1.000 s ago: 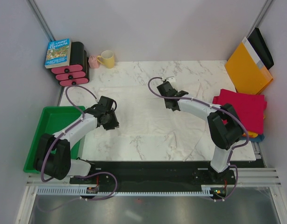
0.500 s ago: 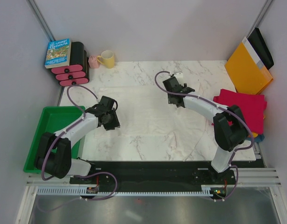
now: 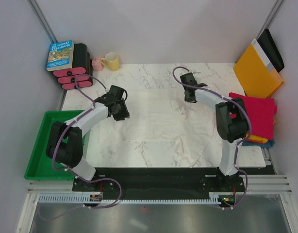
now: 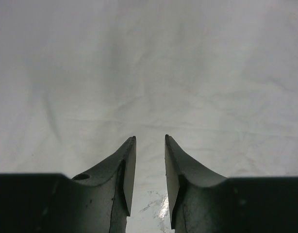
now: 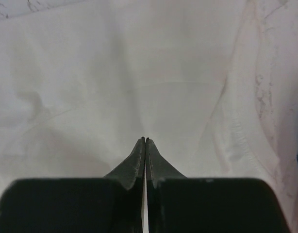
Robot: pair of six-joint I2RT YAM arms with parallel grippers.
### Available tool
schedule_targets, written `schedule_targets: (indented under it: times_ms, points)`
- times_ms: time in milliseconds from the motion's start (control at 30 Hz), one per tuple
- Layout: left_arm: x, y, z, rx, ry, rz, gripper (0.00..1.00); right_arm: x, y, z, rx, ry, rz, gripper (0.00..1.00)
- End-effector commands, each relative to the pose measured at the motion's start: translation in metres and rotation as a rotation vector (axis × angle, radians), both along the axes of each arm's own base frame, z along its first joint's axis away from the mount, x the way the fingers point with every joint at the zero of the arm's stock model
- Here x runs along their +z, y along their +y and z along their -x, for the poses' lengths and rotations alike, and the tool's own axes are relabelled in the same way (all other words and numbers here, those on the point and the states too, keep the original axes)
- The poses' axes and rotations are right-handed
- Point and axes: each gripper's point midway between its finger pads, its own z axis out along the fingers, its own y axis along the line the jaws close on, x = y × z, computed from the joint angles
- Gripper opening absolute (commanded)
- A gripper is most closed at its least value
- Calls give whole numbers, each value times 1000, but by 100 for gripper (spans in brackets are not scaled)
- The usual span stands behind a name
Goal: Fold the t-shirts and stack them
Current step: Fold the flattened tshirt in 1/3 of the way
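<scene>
Well, hovered left tool (image 4: 150, 140) part-open, empty, over large wrinkled thin white cloth t-shirt (image 3: 154, 124); pressed right tool (image 5: 145, 141) shut at far edge, pinch unclear, likely starting a fold.

Plain pale walls (image 3: 163, 29); marbled white tabletop (image 3: 139, 74); even light.

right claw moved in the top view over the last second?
Yes. The right claw has shifted away from the yellow ceramic mug and toward the stiff orange envelope at the table's far corner.
</scene>
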Motion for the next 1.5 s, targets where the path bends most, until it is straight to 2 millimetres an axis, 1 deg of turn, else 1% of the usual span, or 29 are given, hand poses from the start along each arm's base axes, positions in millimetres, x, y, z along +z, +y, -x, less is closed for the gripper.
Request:
schedule_targets:
  times_ms: [0, 33, 67, 100, 167, 233, 267, 367, 467, 533, 600, 700, 733, 800, 833, 867, 900, 933, 967, 1000, 1033, 1067, 1100, 1133, 1233, 1267, 1300, 1367, 1467]
  points:
    - [11, 0, -42, 62, -50, 0, 37, -6, 15, -23, 8, -4, -73, 2]
    - [11, 1, -49, 71, -50, 2, 36, -11, 11, -22, -6, 17, -72, 2]
    - [18, 0, -60, 85, -63, 13, 36, -20, 4, -22, -27, 40, -72, 2]
    - [8, 3, -66, 97, -32, 25, 36, -22, 2, -22, -39, 48, -80, 3]
    - [13, 4, -79, 120, -34, 51, 35, -31, -13, -16, -82, 74, -78, 4]
    - [11, 8, -87, 135, -26, 63, 35, -33, -22, -14, -110, 83, -88, 6]
    - [17, 9, -94, 138, -40, 68, 35, -35, -34, -12, -139, 90, -91, 6]
    - [16, 10, -101, 144, -35, 64, 35, -40, -53, -9, -188, 107, -108, 11]
    - [11, 11, -105, 149, -23, 62, 35, -45, -60, -11, -201, 121, -123, 14]
    - [11, 11, -110, 149, -25, 63, 35, -47, -57, -14, -189, 126, -130, 16]
    - [14, 14, -115, 156, -36, 58, 35, -40, -50, -24, -151, 100, -161, 17]
    - [29, 17, -134, 154, -84, 55, 35, -9, -31, -41, -89, 5, -185, 20]
    - [43, 17, -146, 143, -125, 54, 35, 11, -21, -51, -62, -41, -196, 21]
    - [45, 20, -160, 140, -143, 48, 36, 27, -14, -59, -44, -68, -203, 25]
    - [57, 20, -172, 139, -175, 51, 36, 42, -8, -69, -33, -102, -213, 25]
    - [46, 25, -180, 149, -157, 47, 36, 46, -5, -72, -28, -112, -219, 26]
    - [45, 27, -185, 154, -156, 45, 36, 51, -6, -76, -30, -123, -219, 26]
    - [52, 28, -196, 160, -172, 49, 36, 54, -5, -84, -28, -135, -219, 27]
    - [48, 33, -200, 169, -162, 47, 36, 54, -5, -88, -30, -136, -215, 26]
    - [31, 34, -204, 173, -131, 40, 34, 49, -6, -88, -32, -115, -206, 25]
    - [35, 34, -213, 174, -144, 44, 34, 42, -6, -92, -35, -103, -206, 24]
    - [29, 36, -212, 176, -115, 45, 33, 37, -5, -92, -36, -91, -207, 23]
    - [12, 37, -214, 176, -84, 43, 31, 32, -6, -91, -40, -83, -207, 23]
    - [12, 36, -217, 171, -83, 47, 30, 25, -6, -91, -44, -70, -208, 23]
    - [-11, 38, -213, 165, -31, 33, 25, 12, -7, -87, -47, -44, -199, 22]
    - [-15, 39, -212, 164, -21, 26, 24, 9, -8, -87, -51, -37, -194, 21]
    - [-20, 40, -209, 163, -8, 25, 14, 4, -9, -86, -54, -29, -189, 21]
    - [-28, 42, -207, 162, 9, 18, 12, 2, -11, -85, -60, -28, -179, 21]
    - [-38, 40, -208, 159, 28, 35, 12, -10, -11, -84, -67, -7, -178, 21]
